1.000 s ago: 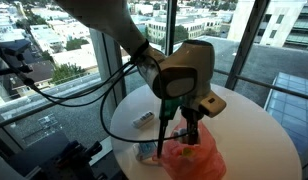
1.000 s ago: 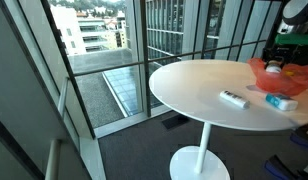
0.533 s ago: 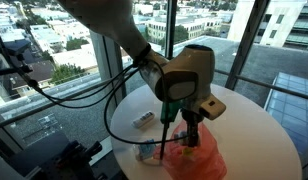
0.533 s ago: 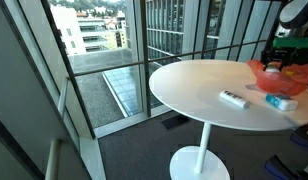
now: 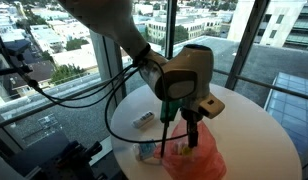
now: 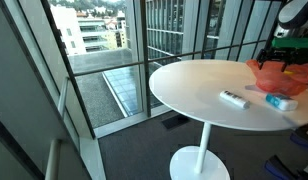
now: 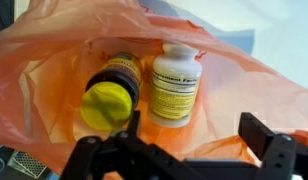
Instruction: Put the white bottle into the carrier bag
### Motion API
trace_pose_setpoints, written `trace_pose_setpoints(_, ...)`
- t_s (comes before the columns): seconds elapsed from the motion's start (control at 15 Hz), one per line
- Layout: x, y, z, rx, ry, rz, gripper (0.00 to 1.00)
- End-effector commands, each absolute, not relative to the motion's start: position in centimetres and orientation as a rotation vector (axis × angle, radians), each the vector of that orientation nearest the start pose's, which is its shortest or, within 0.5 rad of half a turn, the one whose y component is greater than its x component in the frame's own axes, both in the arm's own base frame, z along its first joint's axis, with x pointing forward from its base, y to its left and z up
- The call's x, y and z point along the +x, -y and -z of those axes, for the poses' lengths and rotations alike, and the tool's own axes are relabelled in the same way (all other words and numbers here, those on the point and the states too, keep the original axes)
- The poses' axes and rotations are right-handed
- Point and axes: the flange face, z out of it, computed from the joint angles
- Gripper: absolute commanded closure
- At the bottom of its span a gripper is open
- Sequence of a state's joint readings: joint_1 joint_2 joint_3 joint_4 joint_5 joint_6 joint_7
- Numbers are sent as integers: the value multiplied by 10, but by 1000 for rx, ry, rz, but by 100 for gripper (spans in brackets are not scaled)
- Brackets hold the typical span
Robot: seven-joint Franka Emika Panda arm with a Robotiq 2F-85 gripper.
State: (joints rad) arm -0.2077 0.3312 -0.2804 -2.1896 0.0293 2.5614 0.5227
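In the wrist view the white bottle (image 7: 176, 82), with a yellowish label, lies inside the orange carrier bag (image 7: 54, 75) beside a dark bottle with a yellow cap (image 7: 107, 98). My gripper (image 7: 199, 138) hangs open just above the bag's mouth. Its dark fingers (image 7: 266, 135) stand wide apart and hold nothing. In both exterior views the gripper (image 5: 180, 130) hovers directly over the bag (image 5: 197, 160), which rests on the round white table (image 5: 249, 135). The bag (image 6: 278, 73) sits in from the table's edge.
A small white tube (image 5: 144, 119) lies on the table near the bag, also seen as the tube (image 6: 232, 98). A blue and white item (image 6: 282, 102) rests beside the bag. Glass walls and a railing surround the table (image 6: 194, 85).
The fingers have parted and the white bottle now lies free in the bag. The arm has stayed over the bag.
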Motion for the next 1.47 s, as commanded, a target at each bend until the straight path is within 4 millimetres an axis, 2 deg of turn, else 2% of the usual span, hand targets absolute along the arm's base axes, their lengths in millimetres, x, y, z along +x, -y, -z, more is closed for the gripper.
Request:
trace_pose_setpoints(0.0, 501, 259, -262, -2826, -1511, 73, 0)
trace_pose_setpoints(0.67, 491, 211, -317, -2935, -1254, -46, 0)
trace_pose_setpoints(1.4, 488, 140, -371, -3089, -666, -147, 0)
